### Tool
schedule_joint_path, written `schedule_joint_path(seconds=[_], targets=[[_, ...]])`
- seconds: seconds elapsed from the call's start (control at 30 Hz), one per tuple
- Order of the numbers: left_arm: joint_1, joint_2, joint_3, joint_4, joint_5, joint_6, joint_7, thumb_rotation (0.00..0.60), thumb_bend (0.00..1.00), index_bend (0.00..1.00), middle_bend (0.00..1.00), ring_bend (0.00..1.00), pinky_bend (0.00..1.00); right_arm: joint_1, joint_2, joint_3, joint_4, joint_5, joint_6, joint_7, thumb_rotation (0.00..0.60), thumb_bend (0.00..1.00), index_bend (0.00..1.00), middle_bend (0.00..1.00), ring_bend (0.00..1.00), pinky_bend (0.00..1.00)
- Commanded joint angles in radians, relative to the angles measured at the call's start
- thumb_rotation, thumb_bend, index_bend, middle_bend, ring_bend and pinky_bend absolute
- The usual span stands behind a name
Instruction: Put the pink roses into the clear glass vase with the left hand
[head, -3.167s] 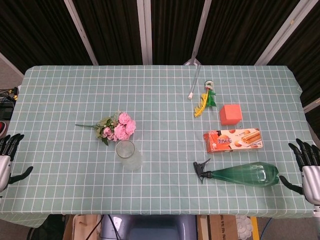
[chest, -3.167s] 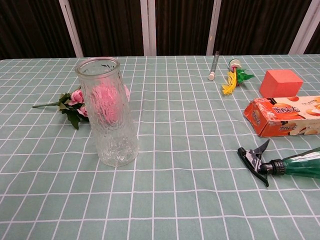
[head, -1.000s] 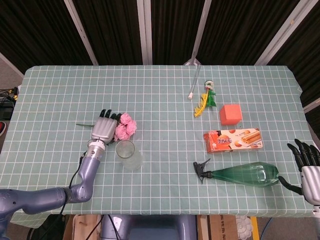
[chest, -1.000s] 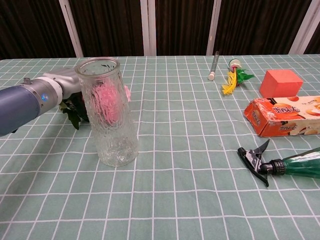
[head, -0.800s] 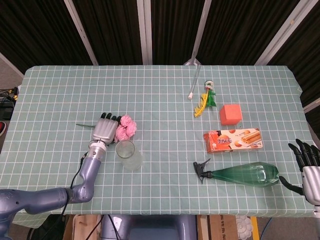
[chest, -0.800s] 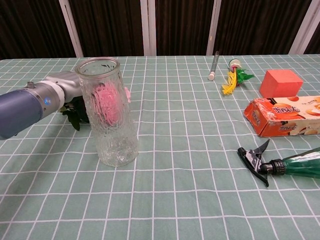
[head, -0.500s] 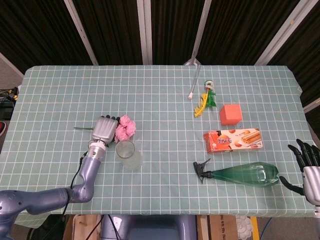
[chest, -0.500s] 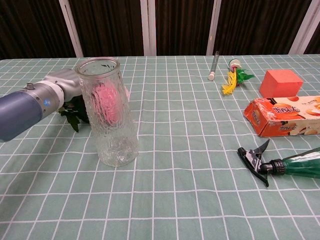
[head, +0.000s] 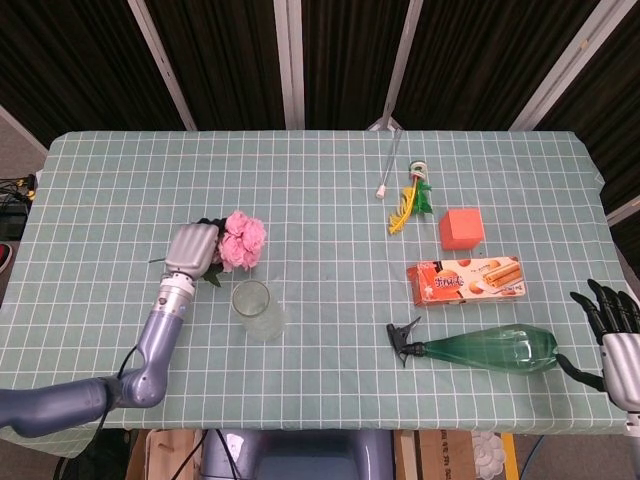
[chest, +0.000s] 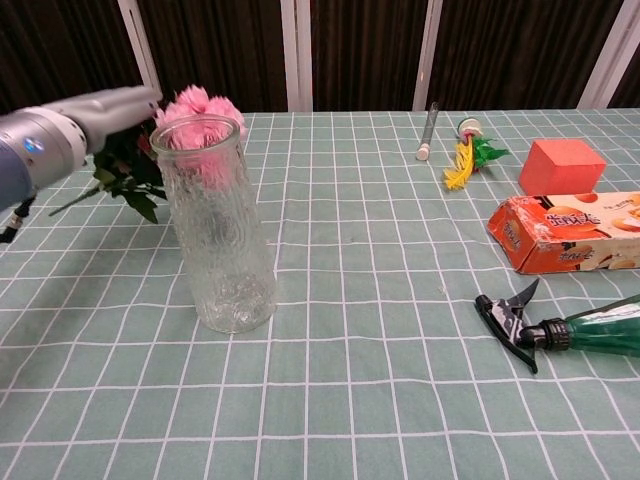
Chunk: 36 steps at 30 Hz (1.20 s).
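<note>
My left hand (head: 190, 249) grips the pink roses (head: 241, 240) by their leafy stems and holds them lifted off the table. In the chest view the roses (chest: 196, 108) hang just behind and above the rim of the clear glass vase (chest: 218, 226), with the left hand (chest: 112, 110) to their left. The vase (head: 256, 310) stands upright, a little right of and nearer than the hand. My right hand (head: 617, 330) is held above the table's near right edge with fingers spread and nothing in it.
A green spray bottle (head: 480, 349) lies near the front right. Behind it lie an orange biscuit box (head: 466, 279) and a red block (head: 461, 228). A yellow-green toy (head: 411, 199) and a thin white stick (head: 388, 163) lie farther back.
My left hand closed on the roses and raised them off the table; in the chest view the blooms rose from behind the vase body to above its rim. The right hand stayed still.
</note>
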Motion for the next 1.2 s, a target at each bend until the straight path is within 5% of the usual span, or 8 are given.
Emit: schedule_joint_path(seconds=[0.03,0.4,0.57,0.87,1.2], targets=[[0.075,0.144,-0.055,-0.142,0.081,0.037,-0.148,0.6,0.49,0.32,0.36,0.33,0.47,0.0,0.0,0.0,-0.002,-0.001,0.001,-0.003,0.6,0.21,0.17,0.05,0.02,0.0],[0.262,0.526,-0.177,-0.534,0.303,0.149,-0.514,0.6,0.49,0.32,0.35,0.32,0.47,0.0,-0.004,-0.007,-0.017,-0.018,0.006,-0.028,0.6,0.21,0.17,0.05,0.02,0.0],[0.339,0.561,-0.213,-0.643,0.421,0.21,-0.831,0.6,0.49,0.32,0.35,0.32,0.47,0.0,0.0,-0.009,-0.018,-0.026,0.01,-0.015,0.6,0.21,0.17,0.05,0.02,0.0],[0.358,0.62,-0.2,-0.786,0.539,0.158,-1.146,0.6,0.49,0.32,0.35,0.31,0.46,-0.001,0.003,-0.005,-0.008,-0.02,0.014,0.007,0.6,0.21,0.17,0.05,0.02,0.0],[0.295,0.572,-0.179,-0.846,0.518,0.116,-1.116,0.6,0.49,0.32,0.36,0.31,0.46,-0.005,0.005,-0.002,-0.006,-0.013,0.019,0.017,0.6,0.21,0.17,0.05,0.02,0.0]])
